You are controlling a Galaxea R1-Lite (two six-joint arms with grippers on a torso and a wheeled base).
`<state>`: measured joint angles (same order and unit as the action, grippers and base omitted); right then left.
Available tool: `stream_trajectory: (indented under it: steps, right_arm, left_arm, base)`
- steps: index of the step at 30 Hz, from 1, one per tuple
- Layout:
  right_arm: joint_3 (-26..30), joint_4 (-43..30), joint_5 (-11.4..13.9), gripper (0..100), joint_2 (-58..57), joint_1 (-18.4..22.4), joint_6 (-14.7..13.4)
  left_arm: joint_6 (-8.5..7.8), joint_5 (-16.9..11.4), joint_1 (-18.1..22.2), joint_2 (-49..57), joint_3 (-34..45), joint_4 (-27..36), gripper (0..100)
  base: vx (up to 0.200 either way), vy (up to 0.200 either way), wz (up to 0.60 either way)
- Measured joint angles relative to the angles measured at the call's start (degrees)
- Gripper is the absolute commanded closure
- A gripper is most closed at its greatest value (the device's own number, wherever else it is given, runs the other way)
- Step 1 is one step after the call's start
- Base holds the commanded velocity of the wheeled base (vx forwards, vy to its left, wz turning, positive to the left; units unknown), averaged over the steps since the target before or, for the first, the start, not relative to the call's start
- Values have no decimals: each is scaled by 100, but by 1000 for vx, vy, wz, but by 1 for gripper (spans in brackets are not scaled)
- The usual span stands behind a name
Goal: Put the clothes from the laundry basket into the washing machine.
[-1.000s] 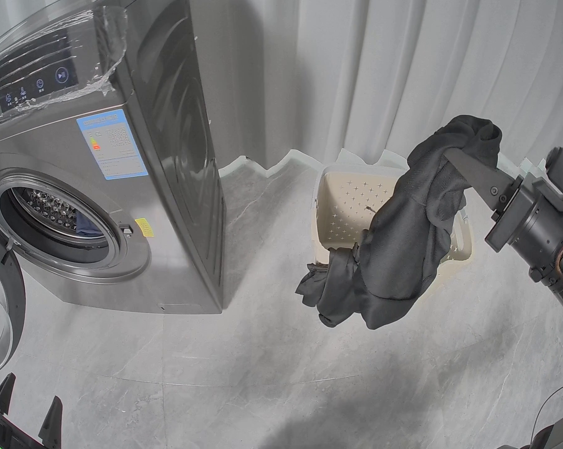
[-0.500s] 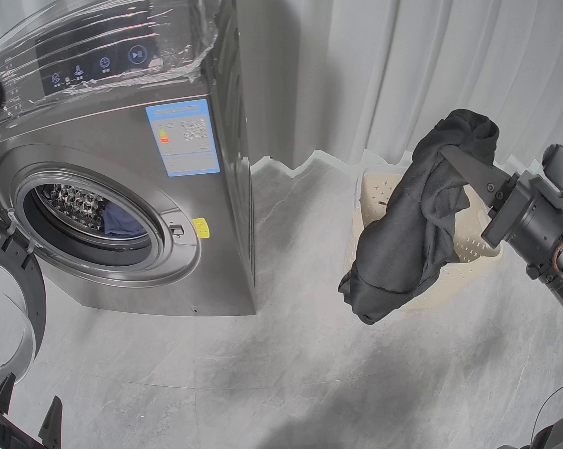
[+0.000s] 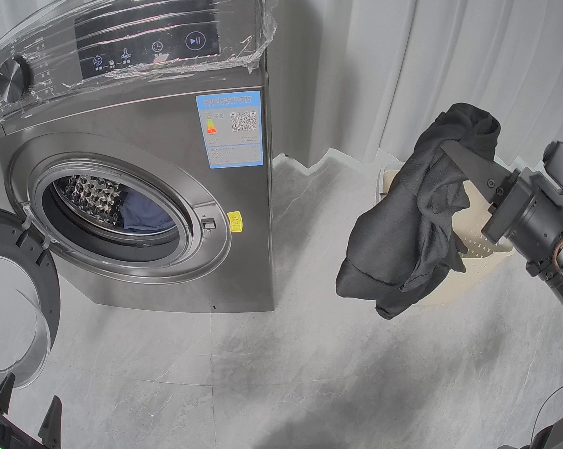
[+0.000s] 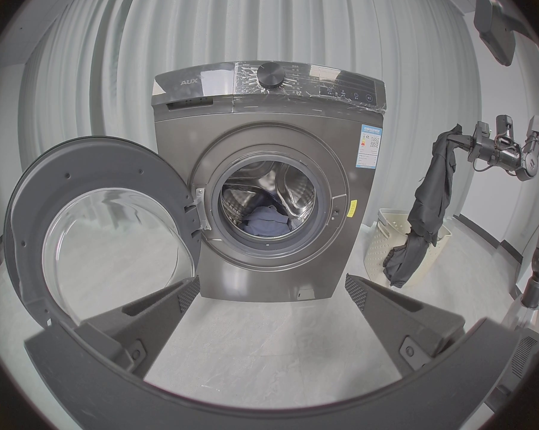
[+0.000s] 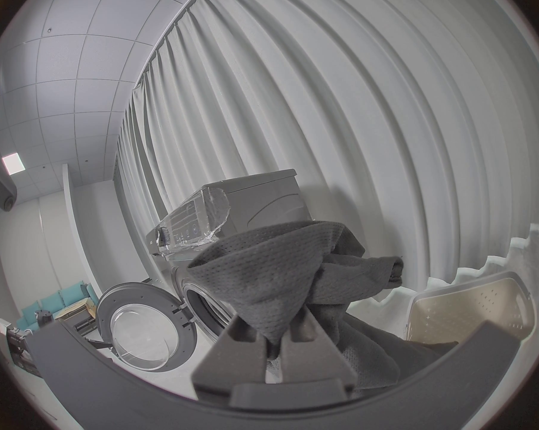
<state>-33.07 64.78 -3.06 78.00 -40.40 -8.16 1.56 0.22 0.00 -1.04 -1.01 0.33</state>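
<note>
**Right gripper** (image 3: 450, 149): finished in matte black. Its fingers (image 3: 481, 173) are long, flat-sided wedges, and small round screws (image 3: 492, 184) are noted near the base. Behind it a black cylindrical wrist (image 3: 537, 226) is recorded, with a loop of copper-coloured cable (image 3: 559, 254) around it. A boxy dark-grey camera housing (image 3: 562, 164) is mounted above.

In the right wrist view the right gripper (image 5: 279, 329) is seen as dark grey and smooth-faced.

**Left gripper** (image 3: 29, 400): two black pointed fingers, triangular in outline. In the left wrist view the left gripper (image 4: 269, 282) is seen with recessed finger sides, ribbed pads (image 4: 354, 288) at the tips and one round screw hole (image 4: 408, 350) per finger.
</note>
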Motion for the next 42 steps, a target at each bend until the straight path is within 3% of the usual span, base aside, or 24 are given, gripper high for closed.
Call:
stream_trajectory:
  steps: [7,16,37,42]
  right_arm:
    - [11,-5,0,100,20,-4,-2]
    - [35,-5,6,100,32,-2,-11]
    - [55,2,9,100,32,-2,-11]
    - [67,-5,17,100,34,-4,-5]
  left_arm:
    - [-1,5,-2,0,0,2,0]
    - [-1,2,0,0,0,0,0]
    - [0,2,0,0,0,5,0]
    - [-1,2,-2,0,0,2,0]
  base:
    - [-200,0,0]
    - [0,0,0]
    - [0,200,0]
    - [0,0,0]
